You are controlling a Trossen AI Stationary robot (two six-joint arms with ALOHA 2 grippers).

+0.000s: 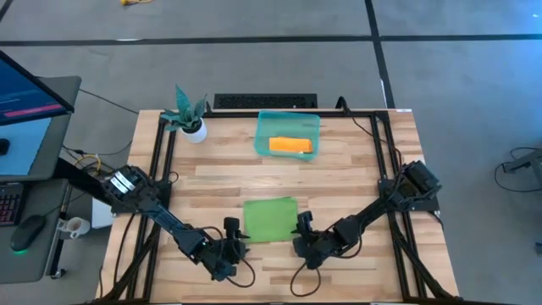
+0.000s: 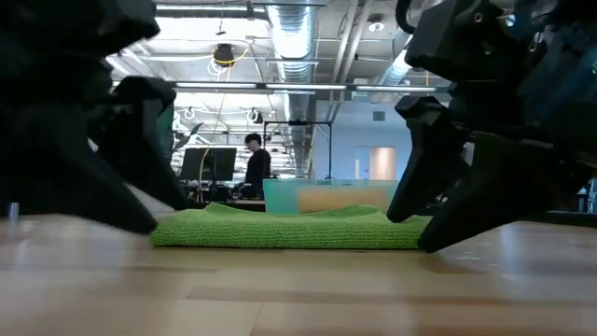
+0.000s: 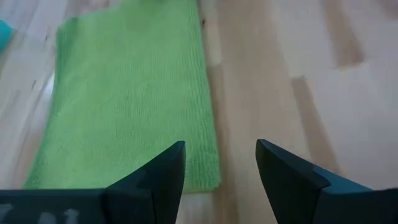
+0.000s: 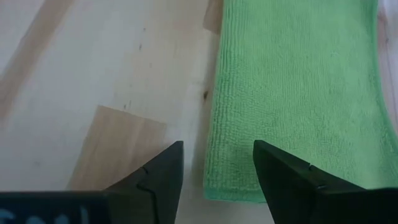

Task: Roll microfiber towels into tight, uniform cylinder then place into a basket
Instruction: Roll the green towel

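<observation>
Open-plan lab: exposed ducts (image 2: 289,42), monitors (image 2: 207,163)

The high camera is looking straight down; the low one is facing level across the table (image 2: 298,289). Both wrist cameras are hovering close, sharing the green towel (image 1: 270,219) with both.

The green towel (image 2: 289,230) lies flat between the left hand (image 2: 140,201) and right hand (image 2: 424,224).

We see a bright green flat microfiber towel (image 1: 270,219) with a fine ribbed weave on the pale, striped wooden bench (image 1: 356,169). The translucent teal plastic basket (image 1: 288,121) holds an orange rolled towel (image 1: 291,146) (solid colour). Both tools are black.
</observation>
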